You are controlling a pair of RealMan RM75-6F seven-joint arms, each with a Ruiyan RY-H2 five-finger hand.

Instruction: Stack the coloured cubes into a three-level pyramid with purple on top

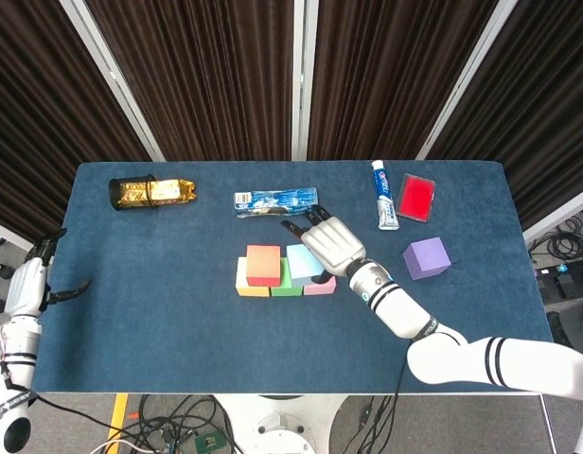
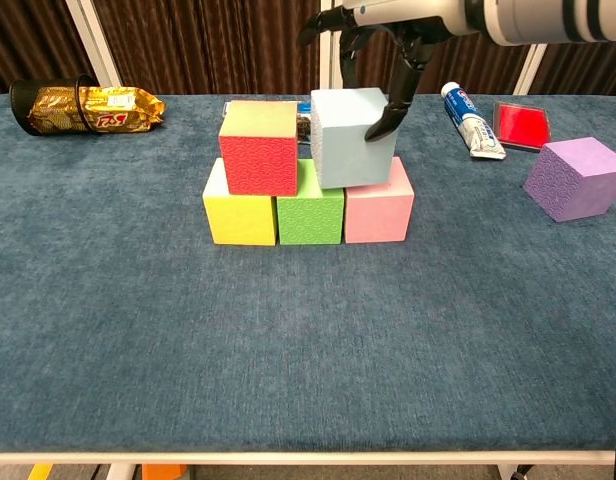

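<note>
Yellow (image 2: 238,216), green (image 2: 310,216) and pink (image 2: 380,212) cubes form a row on the blue table. A red cube (image 2: 258,150) sits atop yellow and green. The light blue cube (image 2: 350,140) rests across green and pink, just right of the red one. My right hand (image 2: 388,20) reaches in over it from the right and grips it, thumb on its front face. From above the right hand (image 1: 329,243) covers part of the light blue cube (image 1: 303,264). The purple cube (image 2: 573,178) lies alone to the right. My left hand (image 1: 30,286) hovers at the table's left edge, fingers apart, holding nothing.
Along the back lie a gold snack packet in a black cup (image 1: 151,191), a toothpaste box (image 1: 275,200), a toothpaste tube (image 1: 383,206) and a flat red case (image 1: 416,197). The table's front half is bare blue cloth (image 2: 308,340).
</note>
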